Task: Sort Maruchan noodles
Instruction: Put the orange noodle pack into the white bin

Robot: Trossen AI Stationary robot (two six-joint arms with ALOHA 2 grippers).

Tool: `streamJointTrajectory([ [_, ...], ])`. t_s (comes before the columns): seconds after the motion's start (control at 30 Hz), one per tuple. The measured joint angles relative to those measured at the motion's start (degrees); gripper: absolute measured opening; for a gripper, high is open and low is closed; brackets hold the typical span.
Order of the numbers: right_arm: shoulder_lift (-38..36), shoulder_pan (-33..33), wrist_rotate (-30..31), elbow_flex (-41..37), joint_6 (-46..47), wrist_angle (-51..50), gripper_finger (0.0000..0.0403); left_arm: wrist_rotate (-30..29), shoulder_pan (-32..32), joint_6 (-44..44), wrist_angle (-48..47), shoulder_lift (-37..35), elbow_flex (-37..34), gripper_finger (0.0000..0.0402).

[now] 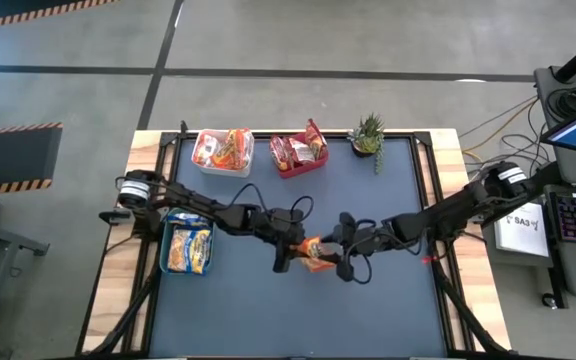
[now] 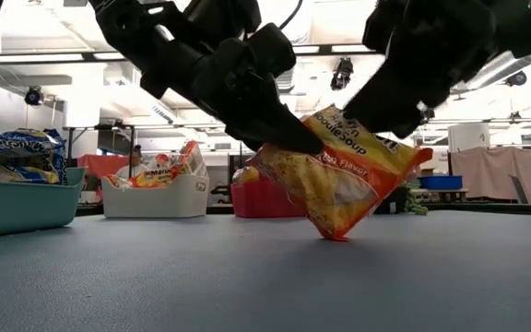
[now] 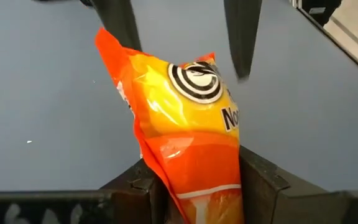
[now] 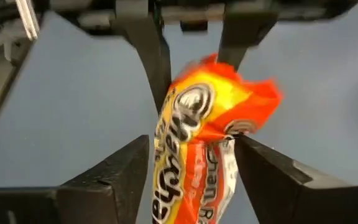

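Observation:
One orange Maruchan noodle packet hangs tilted at mid-table between both grippers. Its lower corner is at the table top. My left gripper comes from the table's left and is shut on the packet's left end. My right gripper comes from the right and is open. Its fingers stand on either side of the packet's other, upper end. More packets lie in the three bins. My left gripper pinches the packet's left end between its two fingers, coming at a slant from the table's left. The packet stands tilted, with its free end up toward the right gripper. My right gripper straddles the upper end; whether a finger touches it I cannot tell.
A teal bin with yellow-blue packets sits at the left edge. A white bin with orange packets, a red bin with red packets and a small potted plant stand along the far edge. The near half of the dark mat is bare.

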Motion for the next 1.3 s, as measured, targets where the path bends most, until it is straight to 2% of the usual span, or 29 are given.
streamJointTrajectory([
  [0.2,-7.0,0.0,3.3,0.1,-1.3,-5.2,0.0256,-0.5,-1.0,2.1,-5.4,-4.0,-0.1,0.0126],
  [0.3,-10.8,0.0,6.6,0.1,-2.5,-8.3,0.0263,-0.6,-1.0,3.0,-10.7,-8.4,-0.1,0.0126],
  [0.37,-13.3,0.0,8.6,0.1,-3.7,-10.2,0.0266,-2.9,-1.0,4.0,-15.1,-11.9,0.0,0.0127],
  [0.53,-17.6,0.0,11.7,0.1,-6.5,-10.2,0.0264,-17.3,-0.2,6.4,-28.5,-22.6,0.1,0.0127],
  [0.73,-19.5,-0.2,14.1,0.2,-10.0,-10.3,0.0258,-40.3,2.7,5.5,-44.2,-34.6,0.1,0.0127],
  [0.93,-18.8,-0.9,15.2,0.2,-11.9,-8.5,0.0261,-50.4,11.6,-1.0,-49.5,-42.5,0.0,0.0127],
  [1.17,-18.3,-1.3,15.2,0.2,-11.8,-8.7,0.0254,-51.2,26.0,-9.3,-54.5,-44.4,0.0,0.0127],
  [1.3,-18.3,-1.3,15.2,0.2,-12.3,-8.6,0.0256,-43.9,32.7,-10.7,-55.2,-42.4,-0.1,0.0127],
])
